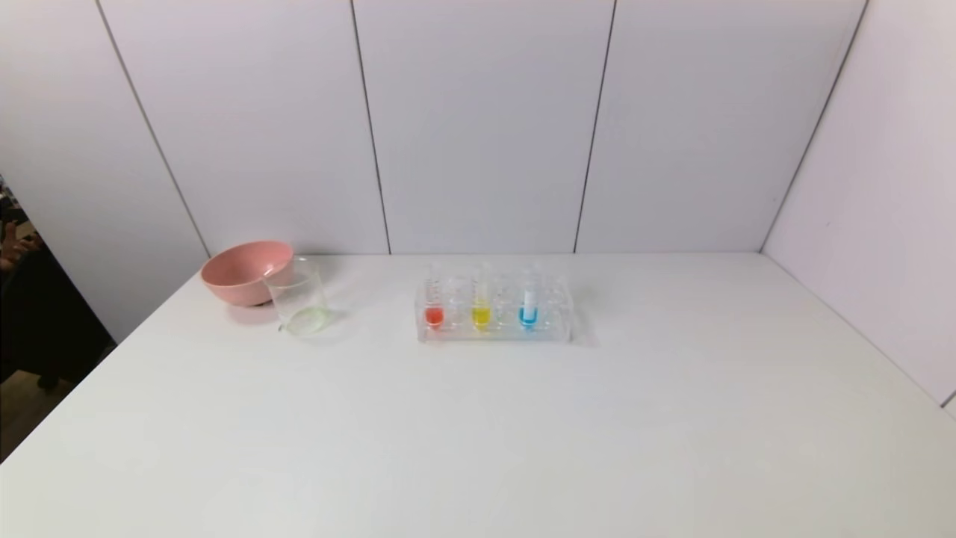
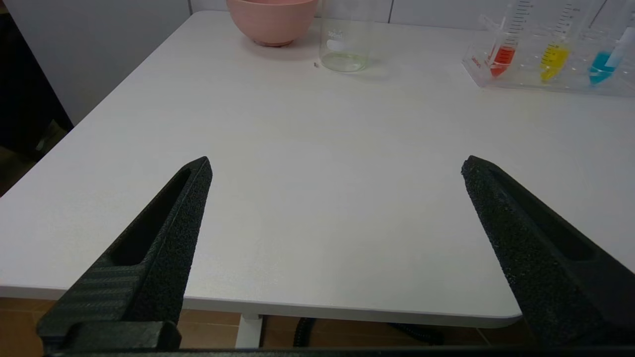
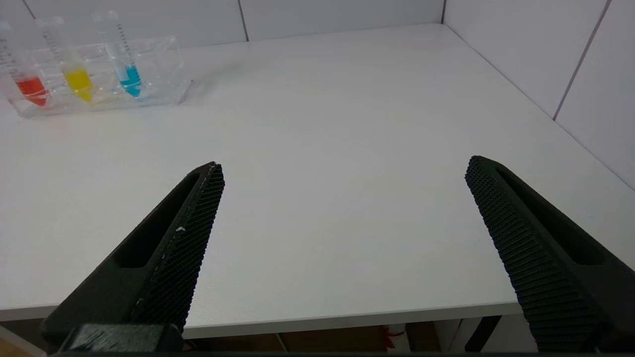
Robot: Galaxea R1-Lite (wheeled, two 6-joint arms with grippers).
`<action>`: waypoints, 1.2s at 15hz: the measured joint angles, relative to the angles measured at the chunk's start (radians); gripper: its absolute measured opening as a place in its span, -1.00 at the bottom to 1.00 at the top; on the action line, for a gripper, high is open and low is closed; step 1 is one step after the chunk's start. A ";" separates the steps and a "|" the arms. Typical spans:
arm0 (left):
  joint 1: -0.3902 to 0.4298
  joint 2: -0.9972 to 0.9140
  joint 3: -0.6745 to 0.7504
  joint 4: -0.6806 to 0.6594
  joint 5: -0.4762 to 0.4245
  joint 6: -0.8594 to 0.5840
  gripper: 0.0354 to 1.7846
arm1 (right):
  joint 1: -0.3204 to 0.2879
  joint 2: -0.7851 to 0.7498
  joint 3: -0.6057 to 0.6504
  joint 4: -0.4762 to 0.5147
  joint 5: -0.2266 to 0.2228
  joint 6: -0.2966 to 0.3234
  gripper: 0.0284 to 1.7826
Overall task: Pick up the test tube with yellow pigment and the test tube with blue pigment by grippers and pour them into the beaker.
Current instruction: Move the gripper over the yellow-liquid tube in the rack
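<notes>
The test tube with yellow pigment stands in the middle of a clear rack. The test tube with blue pigment stands to its right in the same rack. The clear beaker sits to the left of the rack, beside the pink bowl. My left gripper hangs open before the table's near edge, nothing between its fingers. My right gripper is open and empty too, near the front edge. Neither arm shows in the head view.
A pink bowl touches or nearly touches the beaker's far left side. A tube with red liquid stands at the rack's left end. The white table meets wall panels behind and on the right.
</notes>
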 joint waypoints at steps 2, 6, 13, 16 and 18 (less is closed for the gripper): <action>0.000 0.000 0.000 0.000 0.000 0.000 0.98 | 0.000 0.000 0.000 0.000 0.000 0.000 0.99; 0.000 0.000 0.000 0.000 0.000 0.000 0.98 | 0.000 0.000 0.000 0.000 0.000 0.000 0.99; 0.000 0.000 -0.036 0.011 -0.008 0.012 0.98 | 0.000 0.000 0.000 0.000 0.000 0.000 0.99; 0.000 0.006 -0.155 0.113 -0.050 0.018 0.98 | 0.000 0.000 0.000 0.000 0.000 0.000 0.99; 0.001 0.038 -0.223 0.142 -0.087 0.036 0.98 | 0.000 0.000 0.000 0.000 0.000 0.000 0.99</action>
